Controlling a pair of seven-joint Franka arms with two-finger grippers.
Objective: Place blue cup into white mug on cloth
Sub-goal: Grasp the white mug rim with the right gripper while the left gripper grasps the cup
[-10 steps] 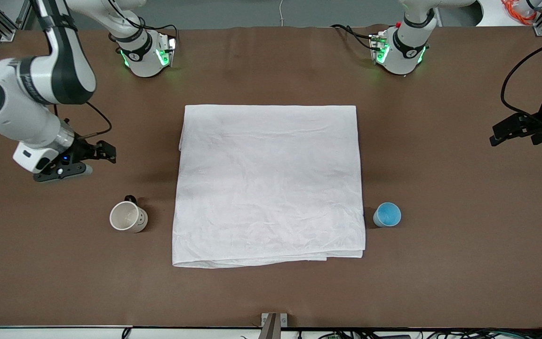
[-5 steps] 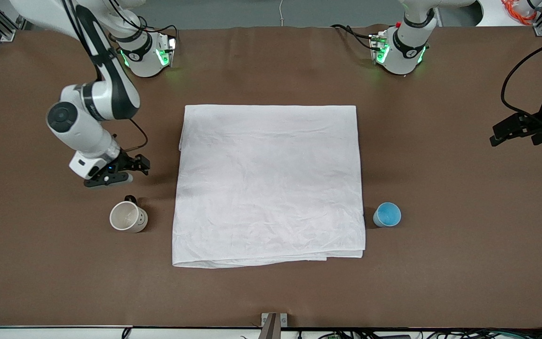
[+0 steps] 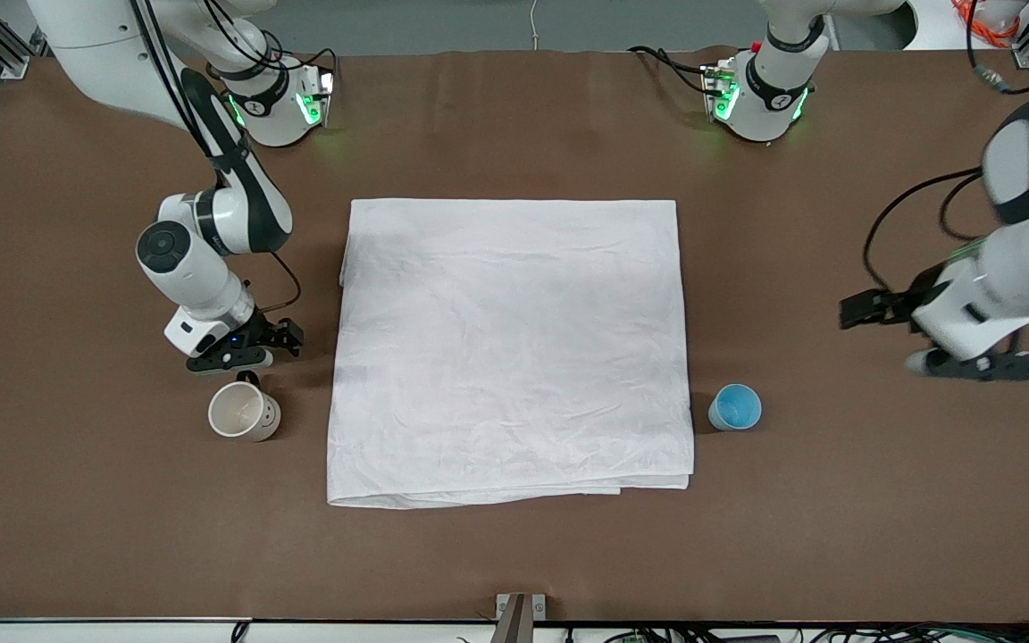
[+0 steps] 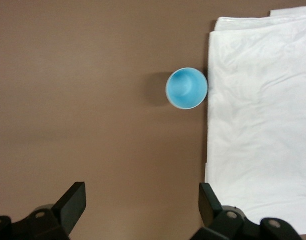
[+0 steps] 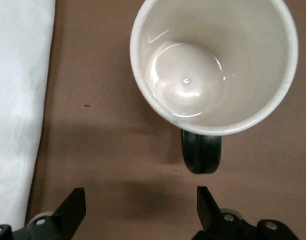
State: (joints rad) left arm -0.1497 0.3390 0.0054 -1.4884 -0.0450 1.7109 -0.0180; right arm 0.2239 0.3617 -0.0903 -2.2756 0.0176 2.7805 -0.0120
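The cloth (image 3: 510,348) lies flat in the middle of the table. The white mug (image 3: 244,412) stands upright on the bare table beside the cloth, toward the right arm's end. My right gripper (image 3: 230,358) is open and empty, low over the table just next to the mug's dark handle (image 5: 201,152); the right wrist view shows the mug (image 5: 212,65) past the gripper (image 5: 141,207). The blue cup (image 3: 735,407) stands upright beside the cloth toward the left arm's end. My left gripper (image 3: 977,365) is open and empty over bare table apart from the cup (image 4: 186,88).
The arm bases (image 3: 278,103) stand along the table edge farthest from the front camera. The cloth's folded edge (image 4: 262,125) lies right beside the blue cup, and its edge (image 5: 18,100) lies a short way from the mug. Brown table (image 3: 514,554) surrounds everything.
My right gripper has moved down and toward the mug, ending just beside its handle. My left arm has swung in from the table's end toward the blue cup. Cup, mug and cloth have not moved.
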